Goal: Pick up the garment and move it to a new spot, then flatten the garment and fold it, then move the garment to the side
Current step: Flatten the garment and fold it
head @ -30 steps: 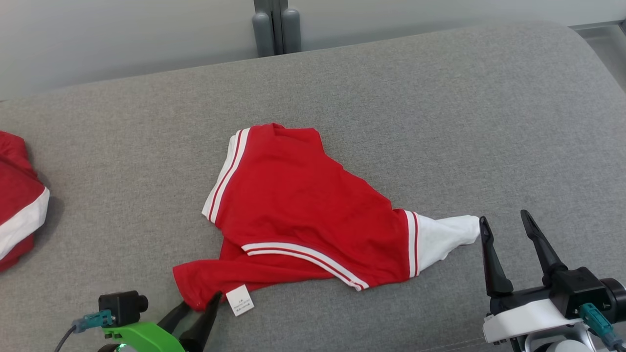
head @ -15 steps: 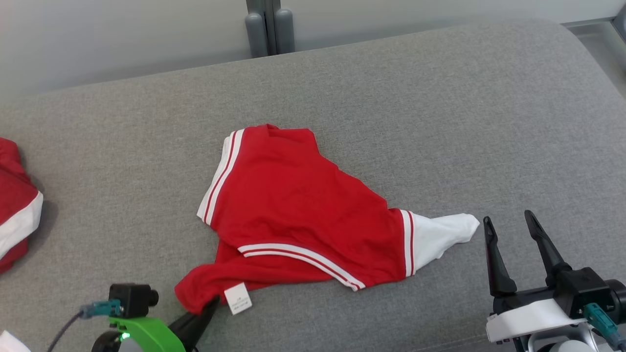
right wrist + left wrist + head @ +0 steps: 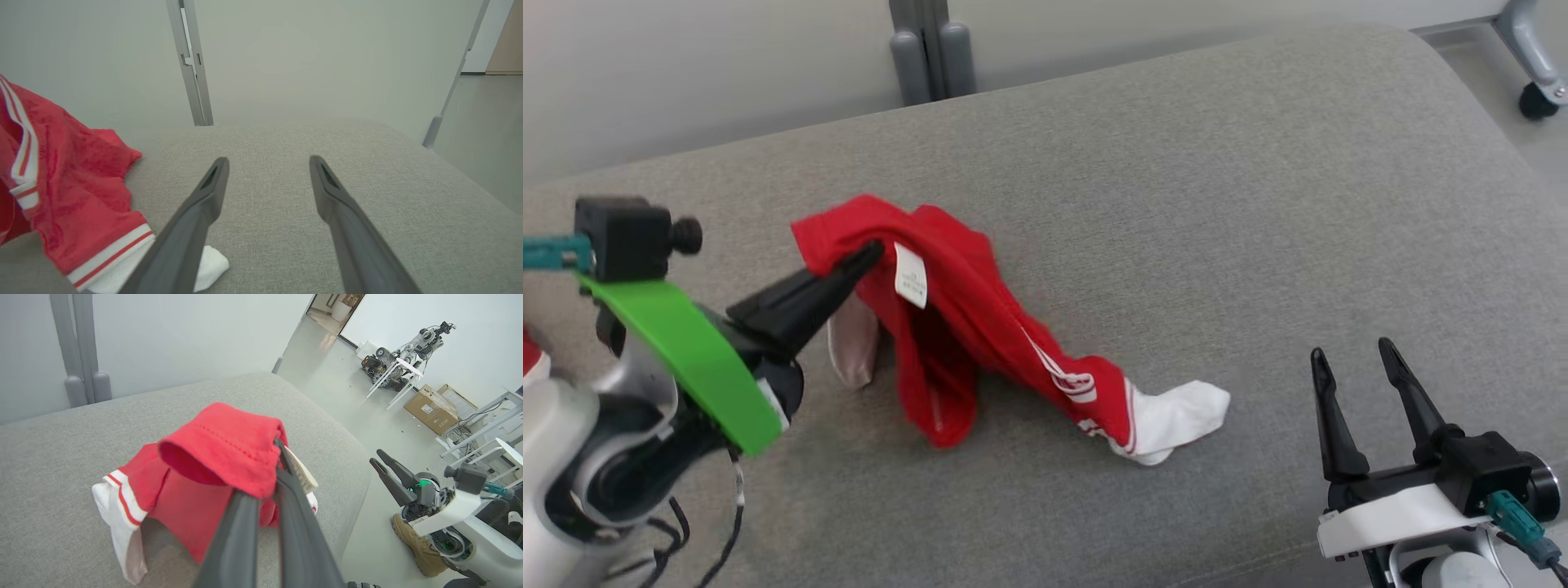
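The left gripper (image 3: 870,249) has its 2 fingers pinched tight on a red hem of the garment (image 3: 980,327), just beside the white label (image 3: 911,276). It holds that corner above the left part of the cushion (image 3: 1217,204). From the pinch the cloth hangs in a twisted rope, and the white sleeve (image 3: 1176,416) at its far end lies on the cushion's middle front. The right gripper (image 3: 1349,349) hovers over the cushion's front right, its 2 fingers wide apart and holding nothing. The step in hand looks like the lift and carry. With only 1 small pinch bearing the load, a slow, steady raise until the sleeve clears the cushion should stop it dragging or snagging. Setting the cloth down on a bare stretch of cushion would leave room to flatten it.
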Available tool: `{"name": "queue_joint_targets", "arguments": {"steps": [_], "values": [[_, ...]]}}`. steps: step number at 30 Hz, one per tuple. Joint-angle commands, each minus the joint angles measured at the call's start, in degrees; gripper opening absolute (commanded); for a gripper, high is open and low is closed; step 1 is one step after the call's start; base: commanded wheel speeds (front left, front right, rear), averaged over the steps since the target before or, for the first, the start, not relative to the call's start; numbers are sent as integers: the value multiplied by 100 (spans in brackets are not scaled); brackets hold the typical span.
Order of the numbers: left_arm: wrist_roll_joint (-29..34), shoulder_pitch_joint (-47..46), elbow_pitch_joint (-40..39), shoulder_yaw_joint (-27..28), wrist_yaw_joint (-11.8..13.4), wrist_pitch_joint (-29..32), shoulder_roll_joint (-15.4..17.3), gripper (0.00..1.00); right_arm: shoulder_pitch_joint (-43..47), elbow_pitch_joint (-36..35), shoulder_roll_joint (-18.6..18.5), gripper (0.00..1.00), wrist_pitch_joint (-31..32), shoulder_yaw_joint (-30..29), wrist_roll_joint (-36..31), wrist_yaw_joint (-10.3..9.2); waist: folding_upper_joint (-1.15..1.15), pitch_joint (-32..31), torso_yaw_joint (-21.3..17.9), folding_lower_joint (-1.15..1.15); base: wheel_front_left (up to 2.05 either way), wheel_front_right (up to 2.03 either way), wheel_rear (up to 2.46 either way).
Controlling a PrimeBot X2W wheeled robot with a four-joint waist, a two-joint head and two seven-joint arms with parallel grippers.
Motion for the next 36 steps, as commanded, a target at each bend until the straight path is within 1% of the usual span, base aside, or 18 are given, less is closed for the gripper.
{"name": "queue_joint_targets", "arguments": {"steps": [1,6,11,13,18,24,26,29,32,36], "values": [[-35,-334,26,28,82,174,-33,0,-102,25,-8,100,-17,-7,80,-10,0,81,-273,0,0,0,0],[145,-1341,399,-145,315,849,-300,0,-84,84,-8,100,-17,-49,256,-10,0,123,-672,0,0,0,0],[473,-2035,1051,-245,423,1056,-531,0,-2,140,-8,100,-16,-31,441,-10,0,104,-1022,0,0,0,0],[575,-2255,1383,-263,406,1071,-627,0,26,155,-6,100,-16,-26,483,-10,0,92,-1135,0,0,0,0],[738,-2539,2058,-314,298,1009,-781,0,44,173,-7,100,-17,-52,517,-10,0,60,-1250,0,0,0,0],[733,-2506,2595,-424,206,1051,-881,0,43,207,-6,100,-16,-145,471,-10,0,0,-1189,0,0,0,0],[756,-2299,2714,-561,135,1138,-842,0,21,214,-7,100,-17,-163,453,-10,0,-29,-1144,0,0,0,0],[790,-1988,2793,-736,44,1211,-674,0,19,202,-7,100,-17,-154,443,-10,0,-55,-1077,0,0,0,0],[895,-1568,2713,-906,-41,1152,-399,0,76,191,-8,100,-16,-160,416,-10,0,-78,-983,0,0,0,0],[861,-852,2369,-1000,-62,967,-2,0,181,182,-8,100,-17,-240,377,-10,0,-114,-800,0,0,0,0]]}}
